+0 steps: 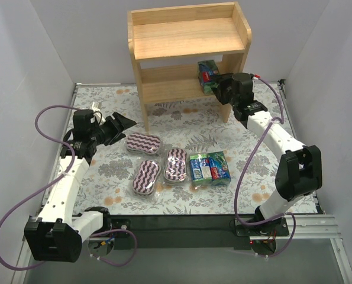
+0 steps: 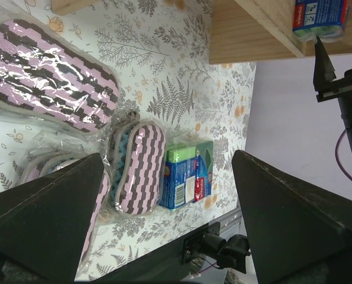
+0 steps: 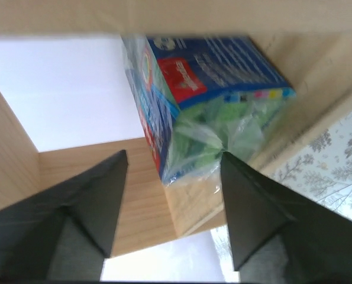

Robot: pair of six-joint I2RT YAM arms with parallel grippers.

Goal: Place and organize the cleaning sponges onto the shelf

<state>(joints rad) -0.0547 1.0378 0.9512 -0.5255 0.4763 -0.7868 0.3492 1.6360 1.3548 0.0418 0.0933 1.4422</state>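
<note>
The wooden shelf [image 1: 187, 35] stands at the back. One green-blue-red pack [image 1: 207, 76] sits at the right end of its lower tier, also in the right wrist view [image 3: 205, 94]. My right gripper [image 1: 221, 89] is open just in front of it, one fingertip [image 3: 232, 171] at the wrap's edge. Three purple striped pads [image 1: 143, 143] [image 1: 146, 176] [image 1: 176, 164] and two packs [image 1: 200, 167] [image 1: 219, 165] lie on the table. My left gripper [image 1: 121, 123] is open and empty, above the table left of the pads. The left wrist view shows a pad [image 2: 139, 168] and the packs [image 2: 184, 177].
The floral table cover [image 1: 181, 127] ends at a black front edge [image 1: 181, 222]. White walls close in the left, right and back. The shelf's top tier [image 1: 190, 32] holds nothing. The shelf's right leg stands on the table near the right gripper.
</note>
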